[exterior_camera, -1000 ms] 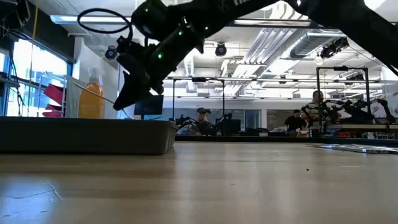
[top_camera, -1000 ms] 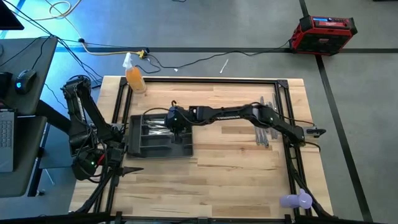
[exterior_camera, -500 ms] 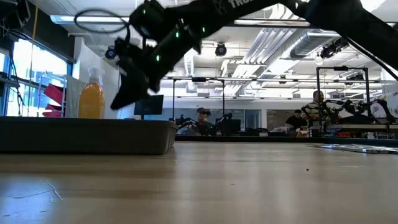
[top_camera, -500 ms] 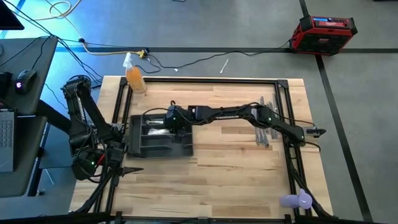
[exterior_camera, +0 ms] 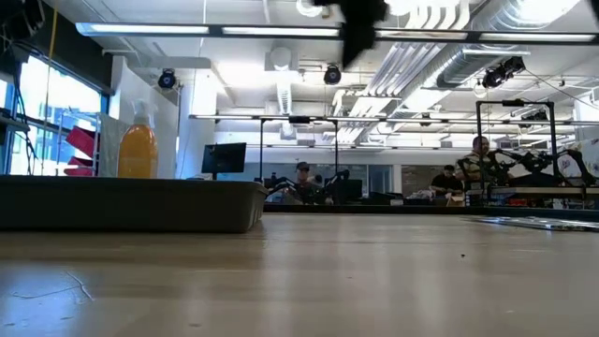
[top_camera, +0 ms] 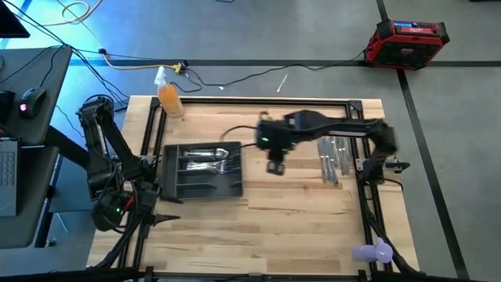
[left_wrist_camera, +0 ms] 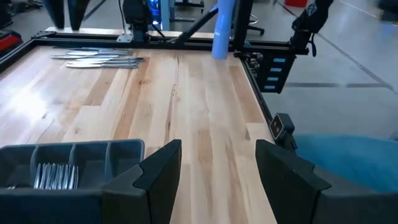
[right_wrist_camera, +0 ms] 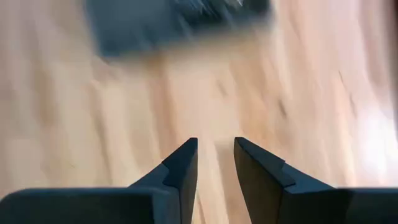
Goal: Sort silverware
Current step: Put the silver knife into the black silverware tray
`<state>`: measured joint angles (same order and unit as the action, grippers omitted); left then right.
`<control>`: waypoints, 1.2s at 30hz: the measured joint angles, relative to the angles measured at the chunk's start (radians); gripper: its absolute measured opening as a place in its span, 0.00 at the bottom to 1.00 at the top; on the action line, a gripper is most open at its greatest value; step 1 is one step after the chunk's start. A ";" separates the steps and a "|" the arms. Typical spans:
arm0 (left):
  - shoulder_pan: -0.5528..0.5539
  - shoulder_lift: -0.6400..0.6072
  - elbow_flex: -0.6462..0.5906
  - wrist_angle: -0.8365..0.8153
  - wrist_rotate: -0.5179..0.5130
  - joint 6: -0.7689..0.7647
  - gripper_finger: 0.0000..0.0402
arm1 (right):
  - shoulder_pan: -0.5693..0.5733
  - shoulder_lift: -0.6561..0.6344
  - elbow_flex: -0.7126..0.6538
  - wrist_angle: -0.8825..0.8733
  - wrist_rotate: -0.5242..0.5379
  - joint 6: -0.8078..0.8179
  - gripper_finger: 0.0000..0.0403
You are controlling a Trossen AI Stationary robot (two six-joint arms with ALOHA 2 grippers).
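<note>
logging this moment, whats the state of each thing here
tray: holds some silverware, other slots bare
loose silverware: lying unsorted at the table's right side
right gripper: over bare table, jaws apart, empty
left gripper: at the tray's left, jaws open, empty
spray bottle: upright

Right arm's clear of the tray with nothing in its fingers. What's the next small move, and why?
Probably carry the right gripper on across to the loose silverware near the table's right edge and line up over one piece. Its fingers stand apart and empty above bare wood, the tray already holds some pieces, and the left gripper waits open beside the tray.
</note>
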<state>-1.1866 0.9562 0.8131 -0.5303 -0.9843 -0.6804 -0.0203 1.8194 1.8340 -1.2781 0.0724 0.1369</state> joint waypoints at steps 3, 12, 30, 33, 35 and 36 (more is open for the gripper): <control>0.000 0.004 0.000 0.003 0.000 0.001 0.46 | 0.009 -0.165 -0.271 0.038 0.116 0.139 0.23; 0.024 0.004 0.000 0.004 -0.072 0.037 0.46 | -0.065 -0.528 -0.934 0.324 0.135 0.611 0.27; 0.397 0.199 -0.001 0.272 0.058 0.281 0.46 | -0.249 -0.529 -1.223 0.483 0.090 0.750 0.45; 0.519 0.265 0.000 0.490 0.215 0.485 0.46 | -0.252 -0.529 -1.263 0.532 0.050 0.774 0.45; 0.605 0.312 0.000 0.625 0.322 0.572 0.46 | -0.234 -0.529 -1.295 0.601 0.030 0.795 0.45; 0.653 0.337 0.000 0.689 0.385 0.597 0.46 | -0.226 -0.529 -1.308 0.627 0.024 0.804 0.45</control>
<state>-0.5332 1.2936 0.8127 0.1587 -0.5989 -0.0835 -0.2462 1.2903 0.5257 -0.6506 0.0968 0.9411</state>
